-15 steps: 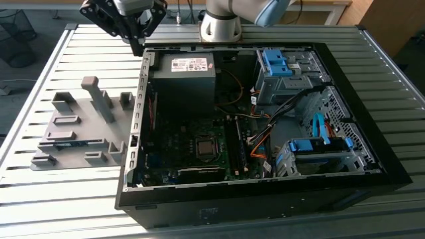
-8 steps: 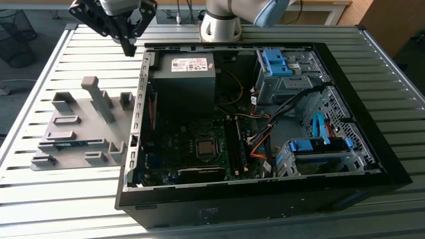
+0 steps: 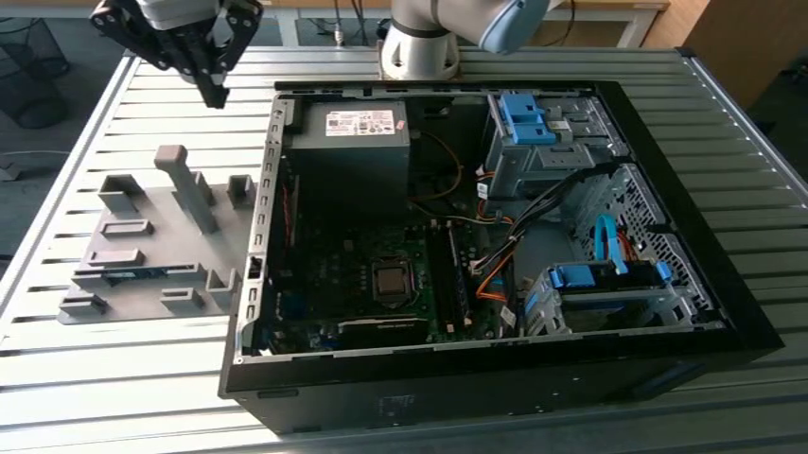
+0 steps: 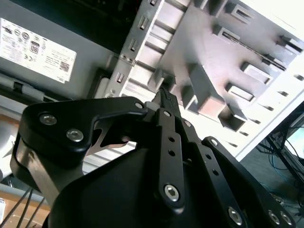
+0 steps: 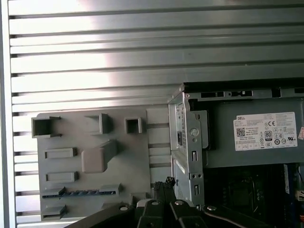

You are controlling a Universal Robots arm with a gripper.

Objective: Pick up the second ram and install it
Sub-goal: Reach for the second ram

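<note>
The second ram is a thin blue-green strip lying in a slot of the grey fixture plate, at the exterior view's left of the open computer case. In the first wrist view the second ram shows as a bluish strip low on the fixture plate. My gripper hangs high over the slatted table, beyond the fixture and near the case's far corner. Its black fingers meet at the tip, shut with nothing between them. My gripper is apart from the ram.
Inside the case lie the motherboard, a grey power supply, blue drive cages and loose cables. The fixture carries several upright grey blocks. The arm's base stands behind the case. A slatted metal table lies underneath.
</note>
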